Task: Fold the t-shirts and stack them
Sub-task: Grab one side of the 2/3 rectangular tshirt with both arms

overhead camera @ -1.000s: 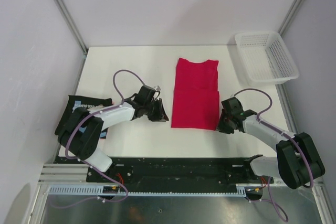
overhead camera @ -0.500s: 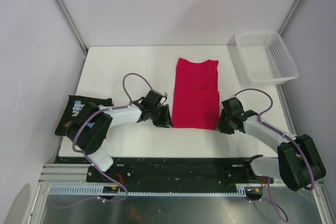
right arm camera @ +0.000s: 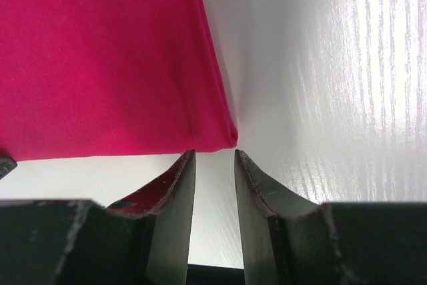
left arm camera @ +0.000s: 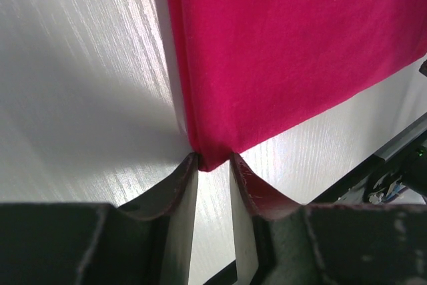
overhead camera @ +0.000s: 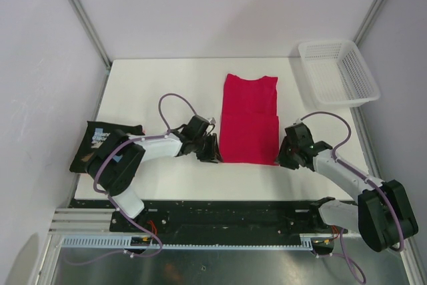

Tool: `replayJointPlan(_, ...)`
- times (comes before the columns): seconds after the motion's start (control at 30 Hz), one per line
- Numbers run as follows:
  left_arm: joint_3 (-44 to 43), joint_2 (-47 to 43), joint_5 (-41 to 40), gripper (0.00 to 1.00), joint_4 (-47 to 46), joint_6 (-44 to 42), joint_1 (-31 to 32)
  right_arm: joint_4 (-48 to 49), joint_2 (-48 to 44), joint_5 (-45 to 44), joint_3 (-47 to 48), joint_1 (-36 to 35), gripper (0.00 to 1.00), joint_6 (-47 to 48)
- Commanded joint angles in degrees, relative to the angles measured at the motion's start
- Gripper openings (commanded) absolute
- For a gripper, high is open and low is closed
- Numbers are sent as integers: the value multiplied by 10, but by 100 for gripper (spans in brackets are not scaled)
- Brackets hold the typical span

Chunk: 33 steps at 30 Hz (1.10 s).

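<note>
Surroundings: white mesh basket point(overhead camera: 337, 71) well beyond the right gripper point(overhead camera: 288, 153); black t-shirt point(overhead camera: 93, 139) back behind the left gripper point(overhead camera: 209, 150), beside its arm.
Task cloth: crimson-pink t-shirt point(overhead camera: 248, 119) folded flat between both grippers.
Left gripper: narrow gap, shirt corner at its fingertips.
Right gripper: narrow gap, holding nothing, shirt corner just ahead.

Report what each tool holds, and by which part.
Nothing is held. Left tool straddles the pink shirt at its near-left corner, jaws apart; right tool sits just short of the near-right corner.
</note>
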State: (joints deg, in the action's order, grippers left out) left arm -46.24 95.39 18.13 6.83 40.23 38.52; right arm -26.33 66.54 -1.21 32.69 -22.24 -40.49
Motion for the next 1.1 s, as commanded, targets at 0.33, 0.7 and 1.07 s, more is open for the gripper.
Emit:
replayJointPlan(0.33, -12, 14, -26, 23, -2, 9, 9, 15, 41, -3, 0, 7, 34, 3)
replayJointPlan(0.7, -14, 21, -24, 10, -6, 15, 10, 23, 57, -12, -3, 0, 22, 2)
replayJointPlan(1.07, 35, -79, -19, 0, -5, 44, 22, -54, -48, 13, -3, -6, 0, 8)
